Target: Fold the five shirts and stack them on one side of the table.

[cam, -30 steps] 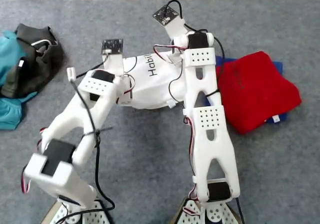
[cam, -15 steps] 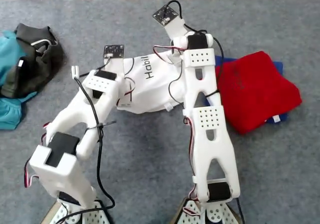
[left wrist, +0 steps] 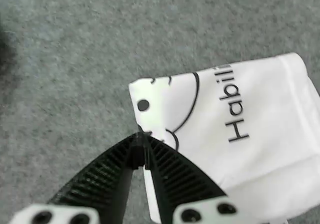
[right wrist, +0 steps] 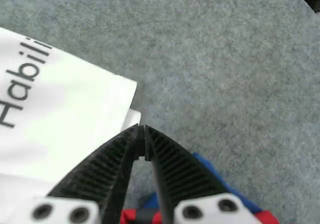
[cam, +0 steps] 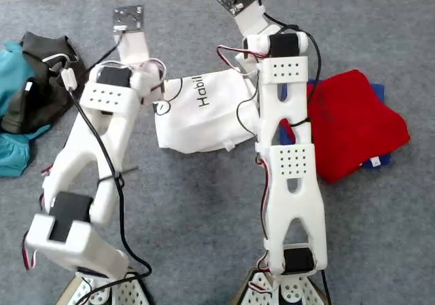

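While white shirt (cam: 197,125) lies folded nr red shirt (cam: 353,125) | L gripper (left wrist: 140,138) jaws shut | R gripper (right wrist: 140,129) jaws shut

Robot lab bench, grey felt table (cam: 197,210), wired arms (cam: 289,176)

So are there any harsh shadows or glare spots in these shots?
High view: even light, only faint shadows on the grey table. Left wrist view: the white shirt looks very bright against the table. Right wrist view: the shirt glares enough that its folds barely show.
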### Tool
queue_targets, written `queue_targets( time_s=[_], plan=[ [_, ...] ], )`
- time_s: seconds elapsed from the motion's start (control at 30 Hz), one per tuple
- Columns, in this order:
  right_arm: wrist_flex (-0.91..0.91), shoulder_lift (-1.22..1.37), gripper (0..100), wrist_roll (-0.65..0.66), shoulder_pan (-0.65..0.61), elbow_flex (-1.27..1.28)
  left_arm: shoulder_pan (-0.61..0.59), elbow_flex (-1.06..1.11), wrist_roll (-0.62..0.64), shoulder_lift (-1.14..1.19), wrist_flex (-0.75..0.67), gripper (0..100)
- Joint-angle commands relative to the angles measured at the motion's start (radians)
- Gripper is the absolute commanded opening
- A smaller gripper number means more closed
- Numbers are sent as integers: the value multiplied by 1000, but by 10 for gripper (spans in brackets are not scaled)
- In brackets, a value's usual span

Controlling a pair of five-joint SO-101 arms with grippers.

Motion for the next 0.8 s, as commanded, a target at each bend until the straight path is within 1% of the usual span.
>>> queue_targets(
  time_s=[0.0, 0.13, 0.23, 0.33, 0.4, 0.47, 0.57, 0.77],
  plan=[
    [106, -131, 15, -9, 14, -38, -35, -88, -8, 129, -98, 28],
    [103, -188, 15, -52, 21, 15, -19, -180, -9, 324, -190, 28],
    [106, -249, 15, -86, 17, 120, -39, -274, -5, 430, -195, 28],
    [107, -403, 15, -195, 17, 349, -33, -341, 2, 485, -141, 28],
    [104, -536, 15, -235, 15, 549, -28, -386, 2, 497, -74, 28],
    [103, -661, 15, -233, 9, 748, -21, -401, 0, 500, -46, 28],
    [101, -832, 15, -232, 8, 1009, -15, -412, 0, 500, -49, 28],
    [68, -1070, 15, -232, -23, 1351, -22, -414, 8, 488, -48, 28]
  ],
)
